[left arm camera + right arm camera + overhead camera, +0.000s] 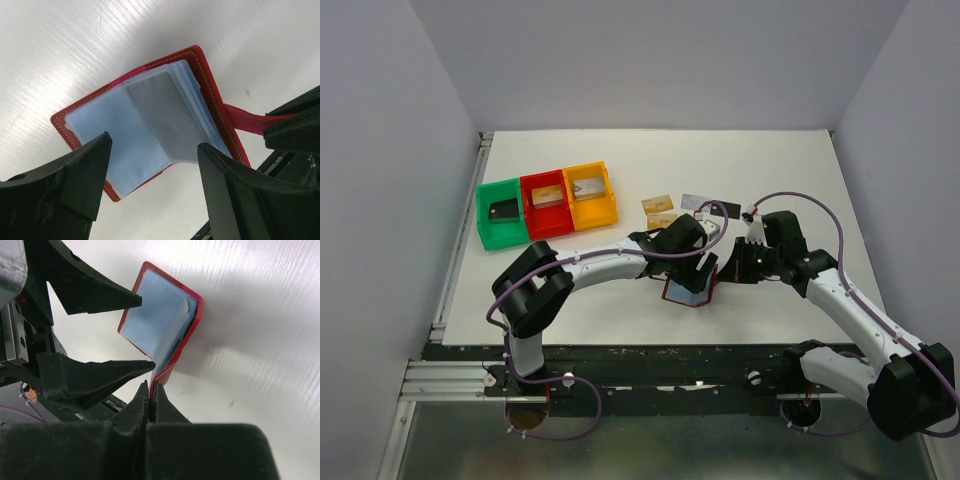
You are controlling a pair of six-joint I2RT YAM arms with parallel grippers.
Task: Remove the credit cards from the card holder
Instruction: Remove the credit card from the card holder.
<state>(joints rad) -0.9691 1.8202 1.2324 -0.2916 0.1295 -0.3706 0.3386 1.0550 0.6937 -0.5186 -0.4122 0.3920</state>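
The dark red card holder (688,291) lies open, its light blue lining up, as the left wrist view (150,110) shows. My left gripper (703,262) hovers just above it, open and empty, one finger (75,175) on each side of the lining. My right gripper (151,386) is shut on the holder's red snap tab (245,120) and holds that side tilted up. Two gold-tan cards (660,211), a silver-white card (696,201) and a black card (730,211) lie on the table behind the grippers. A dark edge (184,340) shows between the holder's leaves.
Green (500,215), red (545,203) and orange (590,195) bins stand in a row at the back left, each with a small item inside. The white table (790,170) has walls on three sides. Both arms meet over the holder near the front edge.
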